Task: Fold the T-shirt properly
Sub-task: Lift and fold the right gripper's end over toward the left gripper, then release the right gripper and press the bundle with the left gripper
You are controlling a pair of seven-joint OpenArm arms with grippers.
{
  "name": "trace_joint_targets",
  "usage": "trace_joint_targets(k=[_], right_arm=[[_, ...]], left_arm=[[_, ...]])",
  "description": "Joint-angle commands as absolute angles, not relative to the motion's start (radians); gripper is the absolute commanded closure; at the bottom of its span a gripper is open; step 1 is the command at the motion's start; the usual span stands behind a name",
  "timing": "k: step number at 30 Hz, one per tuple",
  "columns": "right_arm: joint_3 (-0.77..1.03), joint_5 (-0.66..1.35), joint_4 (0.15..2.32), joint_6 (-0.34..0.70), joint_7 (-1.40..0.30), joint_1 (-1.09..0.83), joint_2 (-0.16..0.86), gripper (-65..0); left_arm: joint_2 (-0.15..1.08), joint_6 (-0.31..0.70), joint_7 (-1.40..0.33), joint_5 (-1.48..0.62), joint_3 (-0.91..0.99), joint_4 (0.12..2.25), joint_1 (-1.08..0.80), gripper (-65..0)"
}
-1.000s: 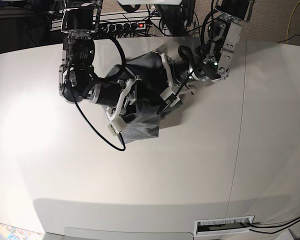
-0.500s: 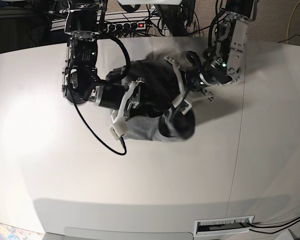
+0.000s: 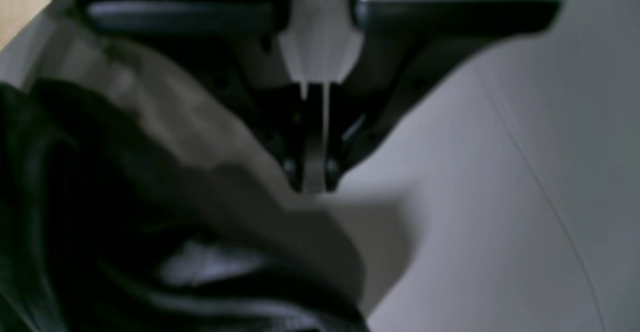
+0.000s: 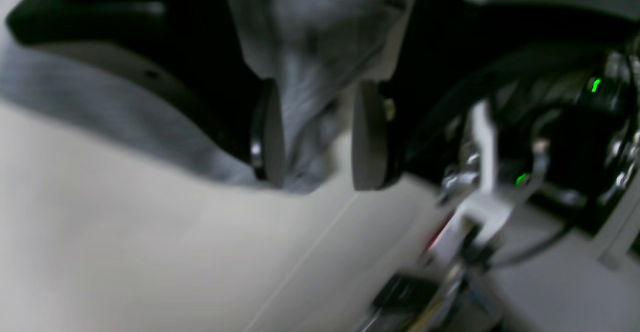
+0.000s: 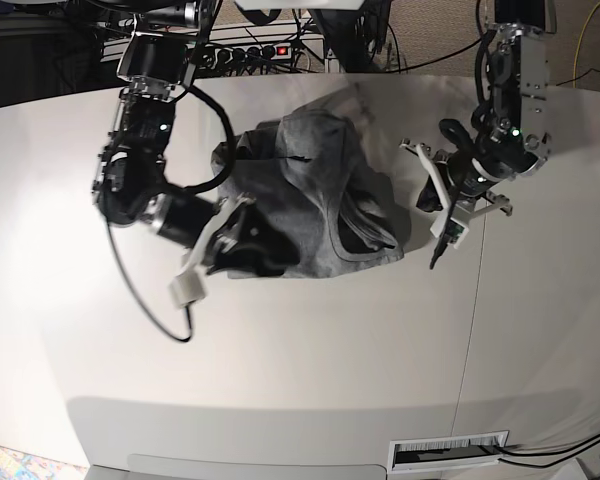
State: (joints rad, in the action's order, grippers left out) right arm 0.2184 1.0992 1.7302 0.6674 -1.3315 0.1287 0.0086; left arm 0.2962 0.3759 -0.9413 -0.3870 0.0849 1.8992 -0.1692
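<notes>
Crumpled grey T-shirt [image 5: 315, 190] heaped on the white tabletop [image 5: 300, 350], right tool [image 4: 317, 137] parted above its fabric, empty, left tool [image 3: 314, 172] pinched narrow beside the shirt, holding nothing

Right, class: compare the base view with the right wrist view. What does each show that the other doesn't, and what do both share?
Only the base view shows the whole crumpled T-shirt and the left pincer shut, clear of the cloth, beside it. Only the right wrist view shows, close up, grey fabric lying below, seen between the open, empty fingers of the right pincer. Both show the T-shirt, the right pincer and the white table.
</notes>
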Motion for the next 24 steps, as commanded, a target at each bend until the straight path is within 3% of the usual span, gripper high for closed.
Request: trace_joint_targets(k=[1,3,8,9,19,24], right_arm=[[0.245,1.116,1.749,0.675,-1.315,0.155,0.016,-24.0],[0.289,1.076,1.749,0.675,-1.313,0.168,0.035,-21.6],[0.289,0.884,1.744,0.675,-1.252,0.168,0.118,-1.3],[0.281,0.837,1.74,0.675,-1.224,0.168,0.133,0.0],[0.069,0.414,1.634,0.673,-0.865,0.173,0.16,0.0],[-0.021,0.335,1.554,0.673,-0.825,0.22,0.16,0.0]], left_arm=[[0.308,0.377,-0.924,-0.443,0.091,1.928,-0.171,0.0],[0.316,0.382,-0.924,-0.548,0.093,1.949,-0.194,0.0],[0.303,0.477,-0.897,-0.822,0.092,2.0,-0.244,0.0],[0.292,0.5,-0.899,-0.861,0.092,2.005,-0.249,0.0],[0.144,0.552,-0.908,-0.919,-0.065,2.007,-0.263,0.0],[0.133,0.552,-0.878,-0.819,-0.173,2.007,-0.294,0.0]])
